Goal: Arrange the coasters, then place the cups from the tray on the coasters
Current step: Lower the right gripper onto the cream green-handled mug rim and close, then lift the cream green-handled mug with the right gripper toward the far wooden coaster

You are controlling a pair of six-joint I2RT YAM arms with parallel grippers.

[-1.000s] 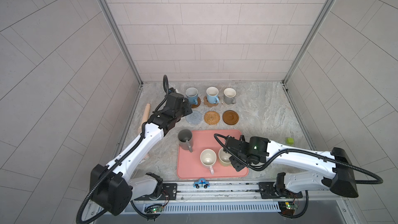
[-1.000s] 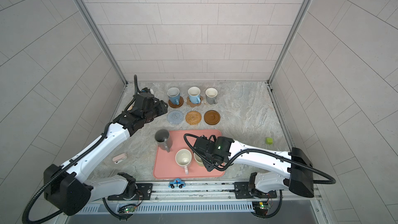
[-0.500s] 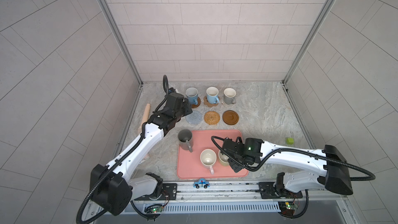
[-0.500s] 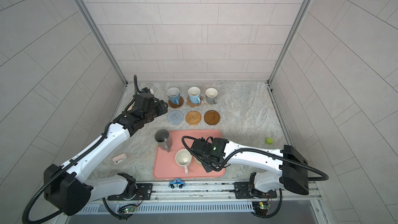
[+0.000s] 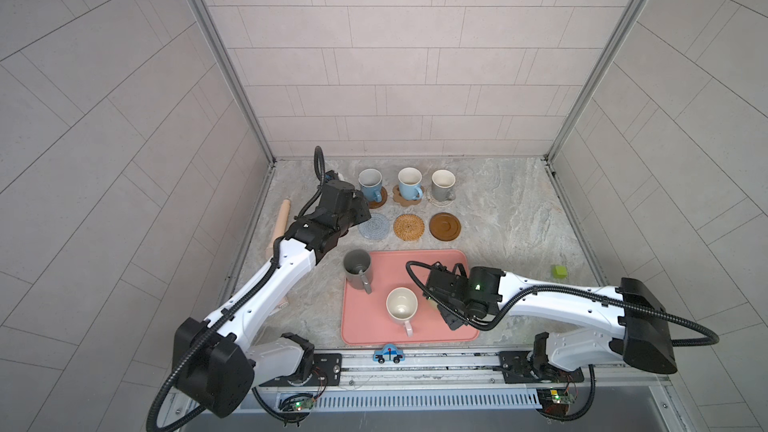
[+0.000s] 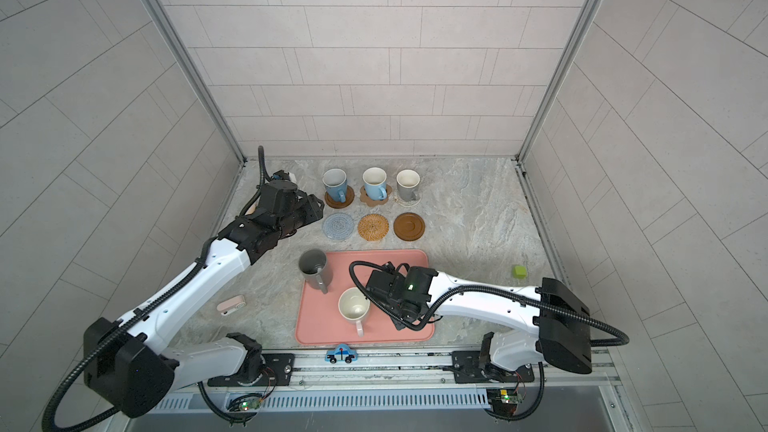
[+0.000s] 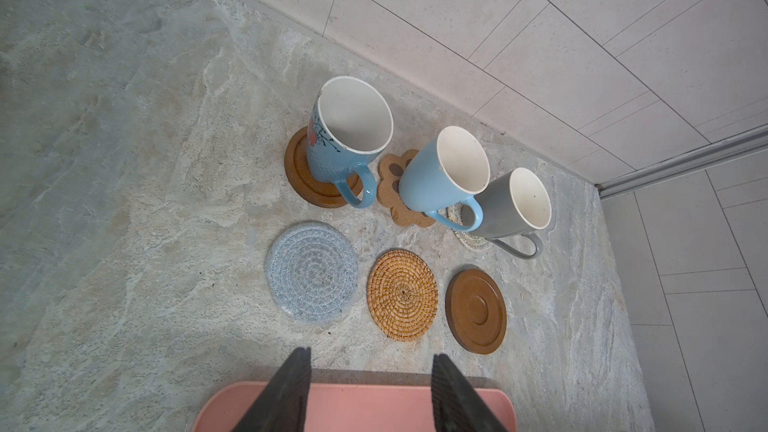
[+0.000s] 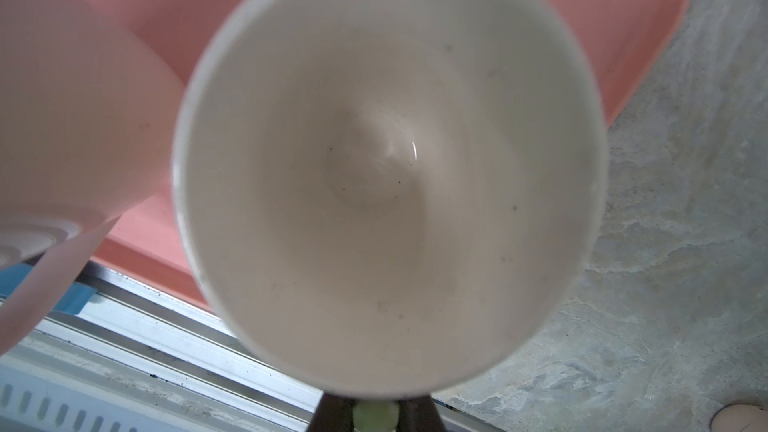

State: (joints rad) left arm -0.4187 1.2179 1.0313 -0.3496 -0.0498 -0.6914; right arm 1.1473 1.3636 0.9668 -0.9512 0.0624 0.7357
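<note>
Tabletop [image 5: 507,218], marble-look, holdings as seen:
- Far row: patterned blue mug [image 5: 370,184] on dark brown disc [image 7: 299,164]; light blue mug [image 5: 409,182] on paw-print coaster [image 7: 390,189]; short grey mug [image 5: 443,184] on cream woven coaster [image 7: 469,243]
- Near row, all bare: grey-blue woven coaster [image 5: 374,225], golden rattan coaster [image 5: 409,226], second dark brown disc [image 5: 445,226]
- Tray [image 5: 365,326], salmon pink, in front of the near row: tall dark grey mug [image 5: 357,270] at its far left corner; pink mug [image 5: 402,305] near the middle; yellow-green mug [image 8: 390,176] towards the right side, mostly hidden under the right arm in both top views
- Left claw [image 7: 372,392]: about half open, empty, above the tabletop just left of the coasters, facing them
- Right claw [image 8: 375,416]: pinched tight on the yellow-green mug's handle; whether the mug's base rests on the tray cannot be told
- Sundries: toy car [image 5: 388,354] on the front rail, green block [image 5: 559,271] at right
</note>
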